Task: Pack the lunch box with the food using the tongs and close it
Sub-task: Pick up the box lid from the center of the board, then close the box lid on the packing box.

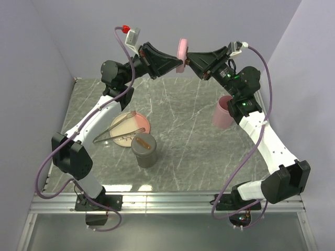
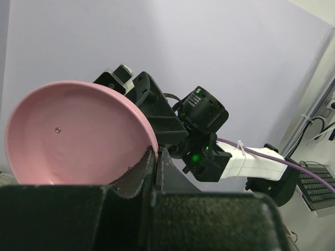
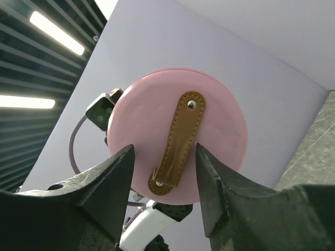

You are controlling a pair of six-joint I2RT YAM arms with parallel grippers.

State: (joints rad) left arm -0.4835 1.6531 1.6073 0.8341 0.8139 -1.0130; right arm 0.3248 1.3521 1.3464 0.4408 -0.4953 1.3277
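While both arms are raised over the far side of the table (image 1: 199,141), I count one pink lid (image 1: 182,52), one pair of tongs (image 1: 116,134), one plate (image 1: 144,123) and two canisters, a grey one (image 1: 144,152) and a pink one (image 1: 221,114). The lid stands on edge in the air between the two grippers. Its hollow underside faces the left wrist camera, and its top, with a brown strap (image 3: 179,141), faces the right one. My left gripper (image 2: 157,154) is clamped on the lid's rim. My right gripper (image 3: 163,151) has its jaws apart, one either side of the strap, and I see a gap on at least one side. The tongs lie across the plate, well below both grippers. Their long axis runs from the joined end at lower left to the spread tips at upper right. The grey canister stands just beside the plate, and the pink one is partly hidden behind my right arm.
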